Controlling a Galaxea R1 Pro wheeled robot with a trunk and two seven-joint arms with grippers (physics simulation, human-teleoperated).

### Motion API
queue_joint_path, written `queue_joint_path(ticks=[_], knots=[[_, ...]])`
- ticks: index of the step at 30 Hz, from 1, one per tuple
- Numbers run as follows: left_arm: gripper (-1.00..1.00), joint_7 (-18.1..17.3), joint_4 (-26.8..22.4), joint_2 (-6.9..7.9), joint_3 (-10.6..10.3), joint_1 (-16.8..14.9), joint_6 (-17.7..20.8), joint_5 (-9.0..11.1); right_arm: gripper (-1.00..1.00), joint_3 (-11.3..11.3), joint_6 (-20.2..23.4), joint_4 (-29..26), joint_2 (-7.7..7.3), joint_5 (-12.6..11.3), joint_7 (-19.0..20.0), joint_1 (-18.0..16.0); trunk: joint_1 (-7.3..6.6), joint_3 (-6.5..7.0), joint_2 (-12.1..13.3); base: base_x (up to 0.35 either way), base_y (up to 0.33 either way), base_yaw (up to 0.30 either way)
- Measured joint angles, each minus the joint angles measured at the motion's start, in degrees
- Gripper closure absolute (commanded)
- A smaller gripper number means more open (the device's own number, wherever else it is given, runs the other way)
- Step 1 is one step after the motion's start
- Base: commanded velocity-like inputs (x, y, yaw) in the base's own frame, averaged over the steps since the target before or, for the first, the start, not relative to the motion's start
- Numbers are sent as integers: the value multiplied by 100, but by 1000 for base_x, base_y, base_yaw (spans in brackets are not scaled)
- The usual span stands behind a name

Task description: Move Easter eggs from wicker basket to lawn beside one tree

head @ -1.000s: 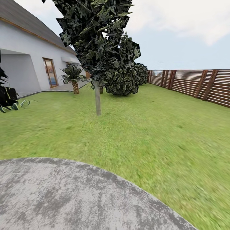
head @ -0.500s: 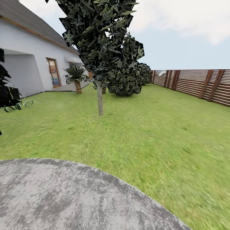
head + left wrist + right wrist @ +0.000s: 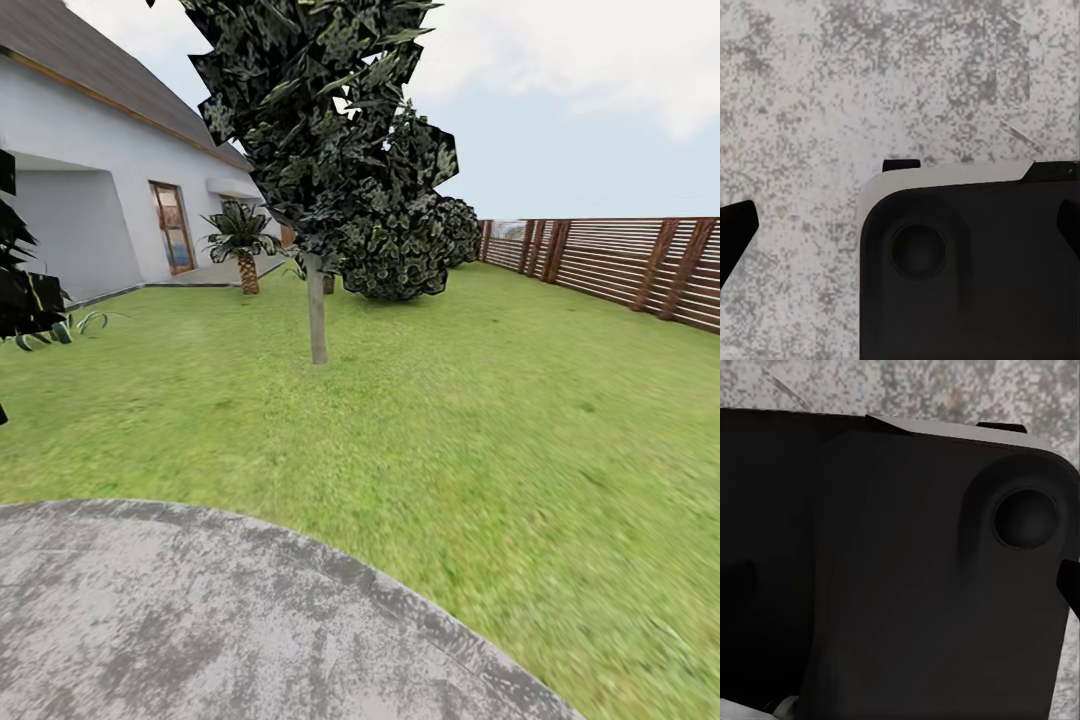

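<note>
The Easter eggs and the wicker basket are out of view. In the head view the lawn spreads ahead of me. A tree with a slim pale trunk and a dark blocky crown stands on it a few metres off, left of centre. My left gripper hangs open over grey paving, one dark fingertip at each side edge of the left wrist view. My right gripper looks open too, its fingertip set against my own black base.
The grey round patio lies under me at the near left. A white house and a short palm stand far left, and dark bushes stand behind the tree. A brown slat fence runs along the right, and a black-leaved plant sits at the left edge.
The whole head view has slid slightly to the right, so the camera has turned a little left. Nothing in the garden has moved.
</note>
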Motion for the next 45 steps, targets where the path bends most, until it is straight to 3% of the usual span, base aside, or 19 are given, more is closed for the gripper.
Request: queue_joint_path(ticks=[32,45], knots=[[-100,0,0,0,2,0,0,3,-100,0,3,0,1,-6,-1,0,0,-5,0,136,-40,39],[-100,0,0,4,1,0,0,3,-100,0,0,0,0,-8,0,0,-2,-8,0,257,-23,16]])
